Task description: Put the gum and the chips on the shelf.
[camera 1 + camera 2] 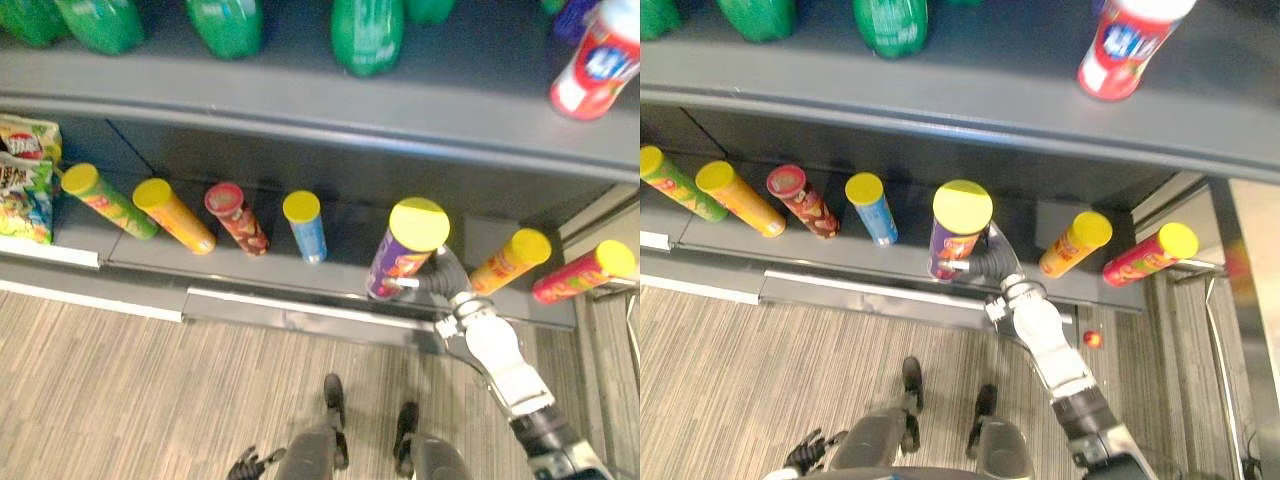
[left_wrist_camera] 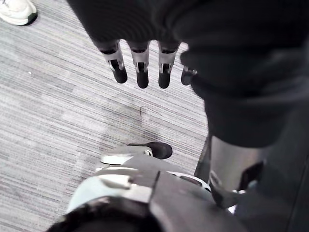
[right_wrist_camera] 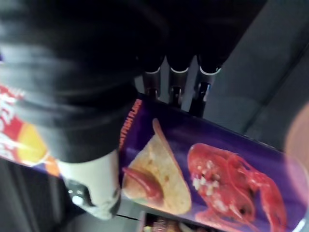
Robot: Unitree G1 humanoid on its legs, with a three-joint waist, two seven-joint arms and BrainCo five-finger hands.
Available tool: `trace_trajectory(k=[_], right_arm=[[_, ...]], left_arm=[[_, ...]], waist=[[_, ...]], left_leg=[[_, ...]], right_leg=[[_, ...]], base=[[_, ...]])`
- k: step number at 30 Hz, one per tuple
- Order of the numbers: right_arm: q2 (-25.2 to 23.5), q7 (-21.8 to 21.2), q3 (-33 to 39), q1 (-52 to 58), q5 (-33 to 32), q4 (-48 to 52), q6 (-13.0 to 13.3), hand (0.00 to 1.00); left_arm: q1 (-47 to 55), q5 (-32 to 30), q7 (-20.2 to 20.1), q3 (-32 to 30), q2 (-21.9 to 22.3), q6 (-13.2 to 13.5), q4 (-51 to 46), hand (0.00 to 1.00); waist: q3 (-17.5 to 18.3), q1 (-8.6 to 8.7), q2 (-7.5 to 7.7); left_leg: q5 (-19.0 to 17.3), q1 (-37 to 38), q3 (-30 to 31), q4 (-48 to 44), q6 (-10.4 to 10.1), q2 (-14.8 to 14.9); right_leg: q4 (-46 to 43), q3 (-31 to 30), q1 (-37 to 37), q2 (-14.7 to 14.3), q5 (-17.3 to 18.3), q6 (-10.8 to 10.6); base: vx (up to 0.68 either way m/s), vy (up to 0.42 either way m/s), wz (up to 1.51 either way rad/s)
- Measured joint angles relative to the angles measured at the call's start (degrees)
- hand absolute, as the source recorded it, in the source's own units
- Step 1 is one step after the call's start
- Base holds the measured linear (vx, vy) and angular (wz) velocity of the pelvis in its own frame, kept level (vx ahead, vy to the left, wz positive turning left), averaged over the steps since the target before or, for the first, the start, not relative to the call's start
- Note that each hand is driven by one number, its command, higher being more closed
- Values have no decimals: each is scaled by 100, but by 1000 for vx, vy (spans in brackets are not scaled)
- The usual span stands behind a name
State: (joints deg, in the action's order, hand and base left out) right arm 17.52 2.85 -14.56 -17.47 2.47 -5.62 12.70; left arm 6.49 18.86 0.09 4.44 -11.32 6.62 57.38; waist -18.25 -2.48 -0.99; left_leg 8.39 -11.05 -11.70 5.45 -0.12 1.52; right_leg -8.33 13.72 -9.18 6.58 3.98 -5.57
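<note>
A purple chips can [image 1: 405, 255] with a yellow lid is held tilted above the front of the lower shelf [image 1: 300, 290], between a blue can and an orange one. My right hand [image 1: 440, 275] is shut on its side, fingers [image 3: 176, 92] wrapped over the purple wall [image 3: 217, 169] and the thumb [image 3: 94, 188] against the near side. My left hand [image 1: 250, 465] hangs low over the floor, and its fingers [image 2: 140, 67] are straight with nothing in them.
Several more cans line the lower shelf, from a green one [image 1: 105, 198] at the left to a red one [image 1: 583, 272] at the right. Green bottles [image 1: 368, 30] stand on the upper shelf. Snack bags [image 1: 25, 180] fill the left end. A small red thing [image 1: 1092, 339] lies on the floor.
</note>
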Motion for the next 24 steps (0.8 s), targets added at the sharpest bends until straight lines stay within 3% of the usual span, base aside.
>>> trace_trajectory(k=[3,5,11,24], right_arm=[[2,448,34,-367,232,-332,16,100],[1,800,71,-657,441,-578,60,100],[3,1538,252,-1375,663,-1346,209,100],[238,2237,521,-2047,667,-2425,280,100]], left_arm=[[-226,-137,27,208,-28,105,-341,0],[-340,-274,274,319,-22,273,-591,0],[-474,-436,578,800,-19,450,-1264,0],[-552,-360,675,1651,-4,499,-2000,0]], waist=[[-254,-69,-95],[-490,-89,-185],[-757,-153,-404],[-959,-249,-805]], left_leg=[[68,-181,23,-1,1,0],[113,-245,53,-1,38,-9],[199,-483,146,-1,23,-25],[288,-783,292,-1,19,-38]], right_leg=[[-141,-5,-229,14,0,2],[-274,-12,-348,31,18,26],[-531,-13,-665,66,83,111],[-702,144,-983,116,165,126]], base=[[-4,-9,1],[27,-30,5],[43,-33,8],[38,-26,5]])
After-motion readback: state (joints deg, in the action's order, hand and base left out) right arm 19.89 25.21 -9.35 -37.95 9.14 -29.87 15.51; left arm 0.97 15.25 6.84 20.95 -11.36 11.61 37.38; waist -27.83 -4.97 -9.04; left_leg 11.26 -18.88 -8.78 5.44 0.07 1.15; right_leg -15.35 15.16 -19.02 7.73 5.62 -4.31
